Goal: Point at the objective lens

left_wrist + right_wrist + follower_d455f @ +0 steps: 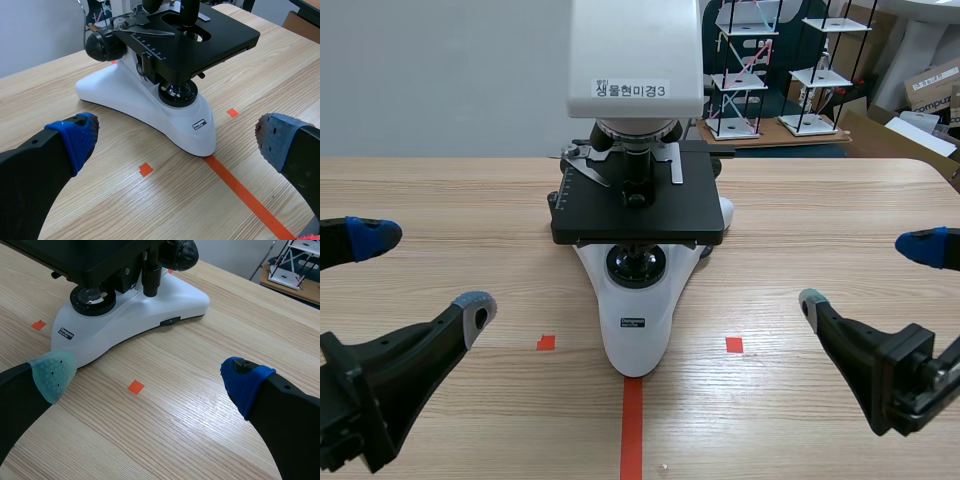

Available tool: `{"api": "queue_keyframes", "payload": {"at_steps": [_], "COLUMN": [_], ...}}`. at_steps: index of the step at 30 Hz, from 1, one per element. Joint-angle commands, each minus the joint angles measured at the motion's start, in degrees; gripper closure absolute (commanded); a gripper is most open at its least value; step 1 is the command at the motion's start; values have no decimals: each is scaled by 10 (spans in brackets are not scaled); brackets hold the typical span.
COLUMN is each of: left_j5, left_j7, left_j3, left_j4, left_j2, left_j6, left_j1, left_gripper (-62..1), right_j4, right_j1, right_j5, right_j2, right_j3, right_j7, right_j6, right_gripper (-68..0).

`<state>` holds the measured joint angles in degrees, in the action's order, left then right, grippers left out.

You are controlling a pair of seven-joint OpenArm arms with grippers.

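A white microscope (635, 330) with a black stage (638, 212) stands at the table's middle. Its black objective lens (638, 170) hangs from the white head down to the stage. In the left wrist view the lens (189, 12) is seen over the stage opening, far ahead of the fingers. My left gripper (420, 270) is open at the near left, well short of the microscope (150, 102). My right gripper (870, 272) is open at the near right, apart from the base (135, 315). Neither holds anything.
Cardboard boxes (932, 90) and white wire racks (740, 70) stand behind the table at the back right. The table's far right corner (945, 170) is well beyond the right arm. Bare wood lies on both sides of the microscope.
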<state>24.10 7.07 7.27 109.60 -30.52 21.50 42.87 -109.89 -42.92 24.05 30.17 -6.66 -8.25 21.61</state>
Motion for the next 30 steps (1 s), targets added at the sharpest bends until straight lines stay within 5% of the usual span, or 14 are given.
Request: {"api": "queue_keyframes", "payload": {"at_steps": [1,28,30], "left_j5": [5,3,3], "left_j7": [8,19,19], "left_j3": [-2,-7,-9], "left_j4": [7,7,7], "left_j2": [0,0,0], "left_j6": [2,22,23], "left_j1": [0,-12,-14], "left_gripper": [-623,-623,-583], "right_j4": [-4,-4,-4], "right_j1": [-1,-1,-1], "right_j5": [7,6,6], "right_j2": [6,6,6], "right_j3": [-3,-3,-3], "right_j7": [-11,-25,-26], "right_j6": [-2,-2,-2], "right_gripper": [-638,-638,-638]}}
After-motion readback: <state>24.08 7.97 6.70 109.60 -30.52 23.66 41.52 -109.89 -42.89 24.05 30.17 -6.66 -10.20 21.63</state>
